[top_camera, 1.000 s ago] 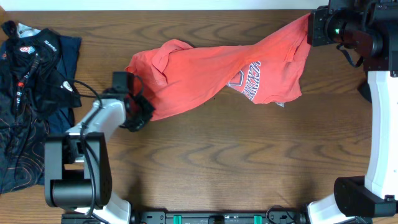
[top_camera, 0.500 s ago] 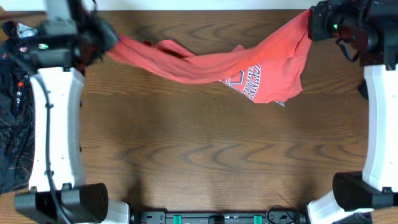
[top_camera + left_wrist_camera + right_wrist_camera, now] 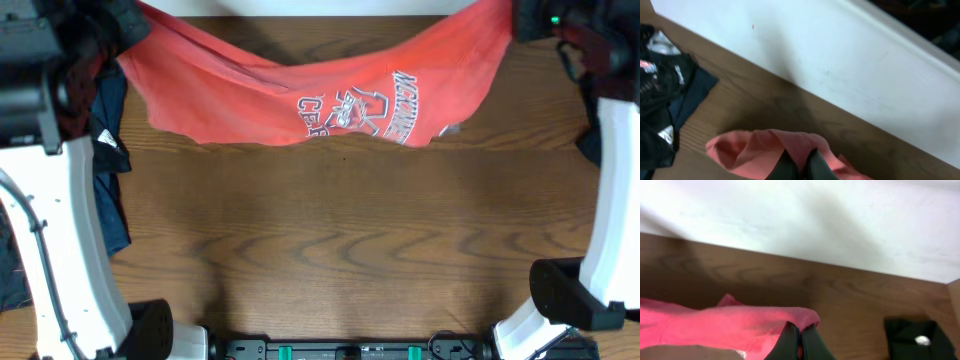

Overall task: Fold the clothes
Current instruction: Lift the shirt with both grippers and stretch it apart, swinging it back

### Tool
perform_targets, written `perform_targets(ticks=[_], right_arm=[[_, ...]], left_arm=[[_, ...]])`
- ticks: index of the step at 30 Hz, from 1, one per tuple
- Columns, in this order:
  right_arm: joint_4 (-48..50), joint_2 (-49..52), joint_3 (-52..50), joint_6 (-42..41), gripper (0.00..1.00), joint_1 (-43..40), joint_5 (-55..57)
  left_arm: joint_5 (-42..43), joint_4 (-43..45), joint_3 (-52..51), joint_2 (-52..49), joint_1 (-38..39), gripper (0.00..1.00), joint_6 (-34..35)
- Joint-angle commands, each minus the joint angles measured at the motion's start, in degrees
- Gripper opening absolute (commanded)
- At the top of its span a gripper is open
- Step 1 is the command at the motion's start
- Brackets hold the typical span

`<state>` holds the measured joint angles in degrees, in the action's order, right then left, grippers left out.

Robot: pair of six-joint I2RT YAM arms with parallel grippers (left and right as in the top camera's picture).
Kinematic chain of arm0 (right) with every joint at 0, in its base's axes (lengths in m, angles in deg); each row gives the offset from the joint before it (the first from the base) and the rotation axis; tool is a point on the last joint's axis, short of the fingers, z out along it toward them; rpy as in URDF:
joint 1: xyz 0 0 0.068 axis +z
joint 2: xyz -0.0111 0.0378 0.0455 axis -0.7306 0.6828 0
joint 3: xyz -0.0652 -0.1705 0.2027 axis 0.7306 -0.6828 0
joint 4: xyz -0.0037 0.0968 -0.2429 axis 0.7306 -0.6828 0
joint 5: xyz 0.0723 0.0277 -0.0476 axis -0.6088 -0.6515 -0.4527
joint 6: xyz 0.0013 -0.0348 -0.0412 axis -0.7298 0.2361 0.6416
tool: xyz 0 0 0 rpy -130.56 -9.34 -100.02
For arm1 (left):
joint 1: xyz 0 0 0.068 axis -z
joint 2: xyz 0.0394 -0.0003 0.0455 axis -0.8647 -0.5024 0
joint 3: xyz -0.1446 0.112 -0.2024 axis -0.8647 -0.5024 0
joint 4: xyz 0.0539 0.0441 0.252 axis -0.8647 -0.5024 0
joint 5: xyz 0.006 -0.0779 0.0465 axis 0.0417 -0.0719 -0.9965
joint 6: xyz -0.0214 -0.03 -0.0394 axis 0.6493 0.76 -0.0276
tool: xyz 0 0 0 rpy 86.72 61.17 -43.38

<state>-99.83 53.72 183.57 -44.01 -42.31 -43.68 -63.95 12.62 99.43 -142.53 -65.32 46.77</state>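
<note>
The clothes, a coral-red T-shirt with navy-and-white lettering, hang stretched across the far side of the table between both grippers. At the far left my left gripper is shut on one bunched edge of the shirt. In the left wrist view the red cloth is pinched between the dark fingers of the left gripper. My right gripper is shut on the opposite edge at the far right. The right wrist view shows the shirt's hem folded over the closed tips of the right gripper.
A pile of dark clothes lies at the table's left edge, under the left arm. A white wall runs along the far edge of the wooden table. A black object sits at the far right.
My left gripper rose from the table and swung to the far left with the shirt's edge. The shirt spread out between the grippers, its lettering now showing more. The right gripper shifted slightly farther back.
</note>
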Motion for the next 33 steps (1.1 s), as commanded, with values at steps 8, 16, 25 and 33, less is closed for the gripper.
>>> perform_targets(ticks=[8,16,25,33], right_arm=[[-11.93,-5.29,11.5,-4.35,0.01,1.29,-3.98],[-13.42,-13.6,11.54,-5.25,0.01,8.02,-3.52],[-13.27,-22.84,11.54,-7.39,0.01,10.34,10.62],[-13.29,-23.82,11.54,-8.11,0.01,10.34,22.82]], left_arm=[[-1.29,-1.81,2.32,12.96,-0.17,0.06,-1.92],[-1.14,-6.19,2.32,22.71,-0.17,0.06,-2.58],[0.79,-11.21,2.29,26.73,-0.2,0.06,-2.64],[0.79,-12.37,2.29,24.22,-0.2,0.06,-2.8]])
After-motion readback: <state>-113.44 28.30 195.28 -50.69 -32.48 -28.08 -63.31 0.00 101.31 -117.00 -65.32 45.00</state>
